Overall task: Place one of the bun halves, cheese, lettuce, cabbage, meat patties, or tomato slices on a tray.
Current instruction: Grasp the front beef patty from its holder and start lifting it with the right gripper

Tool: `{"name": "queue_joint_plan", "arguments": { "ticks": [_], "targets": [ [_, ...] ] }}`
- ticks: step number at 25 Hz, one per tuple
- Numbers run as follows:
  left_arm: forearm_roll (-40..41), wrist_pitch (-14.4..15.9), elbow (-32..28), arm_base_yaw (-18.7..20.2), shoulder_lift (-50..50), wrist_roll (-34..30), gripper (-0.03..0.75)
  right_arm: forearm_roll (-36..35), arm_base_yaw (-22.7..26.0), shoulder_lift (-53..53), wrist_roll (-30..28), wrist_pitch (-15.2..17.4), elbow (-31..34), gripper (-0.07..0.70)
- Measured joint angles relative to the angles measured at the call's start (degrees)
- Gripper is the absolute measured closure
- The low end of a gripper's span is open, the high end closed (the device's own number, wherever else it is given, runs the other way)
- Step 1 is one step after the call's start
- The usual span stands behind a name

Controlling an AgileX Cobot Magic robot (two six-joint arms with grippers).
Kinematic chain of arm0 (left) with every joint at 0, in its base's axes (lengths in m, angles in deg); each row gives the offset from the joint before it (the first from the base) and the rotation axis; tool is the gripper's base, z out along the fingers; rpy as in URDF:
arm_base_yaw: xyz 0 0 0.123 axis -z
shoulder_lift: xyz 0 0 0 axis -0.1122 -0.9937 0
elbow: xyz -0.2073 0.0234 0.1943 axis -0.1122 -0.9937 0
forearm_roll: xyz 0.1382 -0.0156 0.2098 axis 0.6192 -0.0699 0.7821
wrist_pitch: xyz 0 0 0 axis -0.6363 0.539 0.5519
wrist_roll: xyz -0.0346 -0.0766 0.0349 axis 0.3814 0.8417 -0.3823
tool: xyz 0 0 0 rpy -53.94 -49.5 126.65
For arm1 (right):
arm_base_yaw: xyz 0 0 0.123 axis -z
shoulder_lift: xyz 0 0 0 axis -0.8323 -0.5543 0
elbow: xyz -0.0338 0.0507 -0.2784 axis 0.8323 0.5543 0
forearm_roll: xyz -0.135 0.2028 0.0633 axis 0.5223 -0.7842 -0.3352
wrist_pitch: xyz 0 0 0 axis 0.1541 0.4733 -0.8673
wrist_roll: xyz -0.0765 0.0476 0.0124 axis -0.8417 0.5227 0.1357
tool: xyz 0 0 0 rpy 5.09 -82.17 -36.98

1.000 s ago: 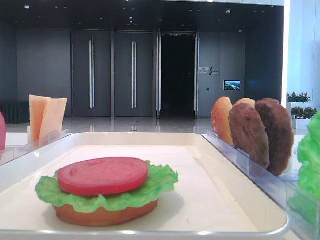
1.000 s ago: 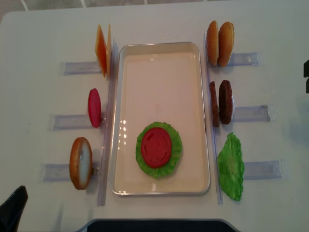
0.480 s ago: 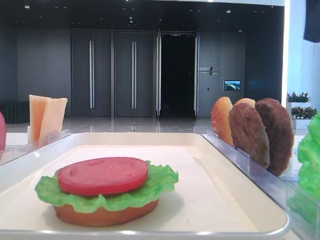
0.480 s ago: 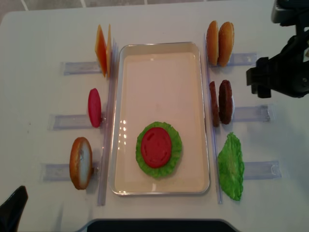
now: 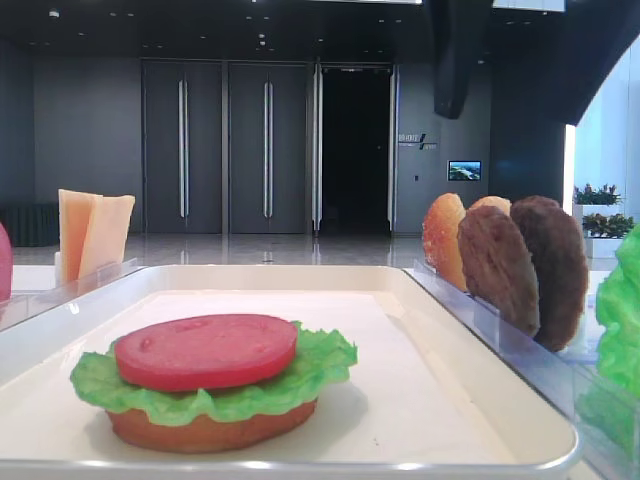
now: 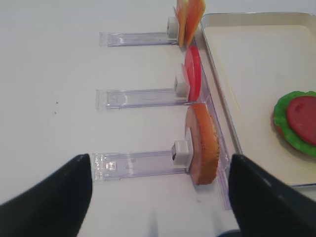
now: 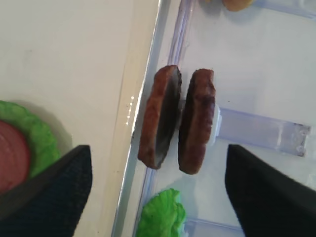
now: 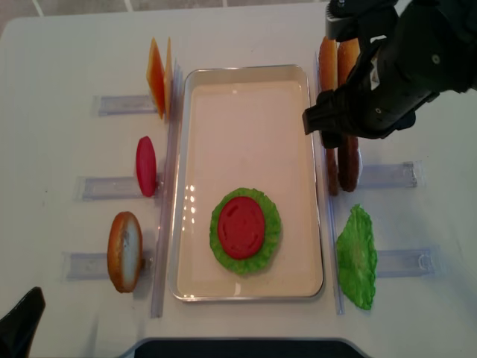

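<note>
Two brown meat patties (image 7: pixel 159 116) (image 7: pixel 196 121) stand on edge in a clear holder just right of the cream tray (image 8: pixel 246 134). My right gripper (image 7: pixel 158 197) hangs open above them, one finger toward the tray and the other over the holder strip; from overhead the right gripper (image 8: pixel 337 128) hides their upper halves. On the tray lies a stack: flat bun bottom, lettuce (image 8: pixel 272 239), tomato slice (image 8: pixel 241 226). My left gripper (image 6: pixel 160 207) is open and empty over the table near the left bun half (image 6: pixel 202 145).
Left of the tray stand cheese slices (image 8: pixel 158 77), a tomato slice (image 8: pixel 146 165) and a bun half (image 8: pixel 124 251) in clear holders. On the right are two bun halves (image 8: pixel 328 56), partly under the arm, and a loose lettuce leaf (image 8: pixel 356 257).
My right arm has swung in from the right edge of the overhead view to a place over the patties. The left gripper and the food have not moved.
</note>
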Motion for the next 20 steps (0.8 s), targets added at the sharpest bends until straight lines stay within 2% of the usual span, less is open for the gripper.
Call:
{"name": "queue_joint_plan", "arguments": {
  "ticks": [6, 20],
  "targets": [
    [0.00, 0.00, 0.00, 0.00, 0.00, 0.00, 0.055, -0.38, -0.19, -5.05, 0.79, 1.48, -4.52, 0.076],
    [0.00, 0.00, 0.00, 0.00, 0.00, 0.06, 0.055, -2.18, -0.29, -7.20, 0.46, 2.28, -4.65, 0.076]
  ]
}}
